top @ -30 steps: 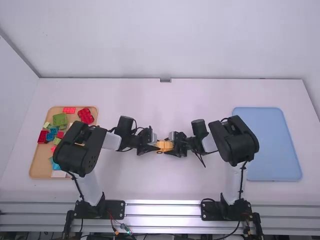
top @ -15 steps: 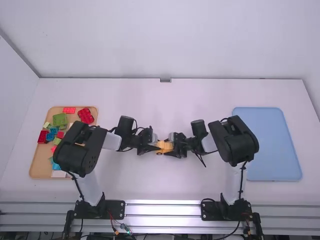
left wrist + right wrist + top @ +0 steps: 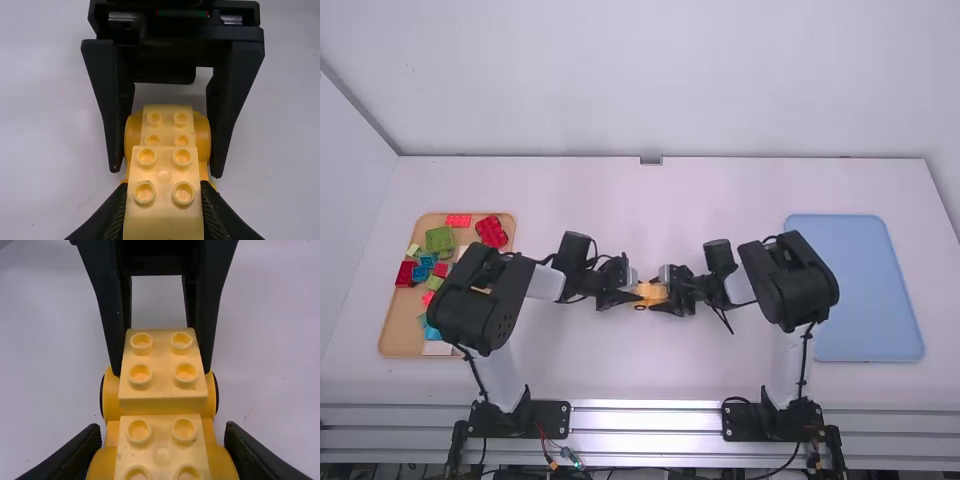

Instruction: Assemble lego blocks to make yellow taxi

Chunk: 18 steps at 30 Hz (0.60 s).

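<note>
Noted: your yellow toy car (image 3: 651, 293) was over mid-table, studs up, long axis crosswise between grippers; front end unclear. Your left gripper (image 3: 634, 295) clasped one studded end, your right gripper (image 3: 667, 294) the other, at its wheels. Surface: white table (image 3: 720, 180), blue tray (image 3: 870, 290) at right. Room: white walls (image 3: 670, 70).

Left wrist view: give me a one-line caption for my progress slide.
Left gripper pinches a studded yellow block; beyond, the right gripper grips the yellow wheeled base.
</note>
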### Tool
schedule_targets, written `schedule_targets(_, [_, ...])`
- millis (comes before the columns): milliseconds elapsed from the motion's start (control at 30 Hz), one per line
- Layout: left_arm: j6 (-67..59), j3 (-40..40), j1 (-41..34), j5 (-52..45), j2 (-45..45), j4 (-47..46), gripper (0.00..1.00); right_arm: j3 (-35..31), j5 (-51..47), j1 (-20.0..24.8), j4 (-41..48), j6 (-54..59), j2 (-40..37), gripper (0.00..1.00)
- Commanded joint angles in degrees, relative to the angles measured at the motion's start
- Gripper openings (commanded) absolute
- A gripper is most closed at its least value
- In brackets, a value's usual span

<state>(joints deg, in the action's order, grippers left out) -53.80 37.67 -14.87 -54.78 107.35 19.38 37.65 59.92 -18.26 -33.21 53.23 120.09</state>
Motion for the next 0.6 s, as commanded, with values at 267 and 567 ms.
schedule_targets(267, [0.42, -0.61, -0.94, 3.43, 0.68, -0.66, 0.24, -0.13, -2.14, 0.57, 0.98, -0.46, 0.90, 0.53])
schedule_targets(567, [0.44, -0.61, -0.87, 4.31, 0.68, 0.22, 0.15, -0.13, -1.40, 0.61, 1.09, -0.24, 0.90, 0.53])
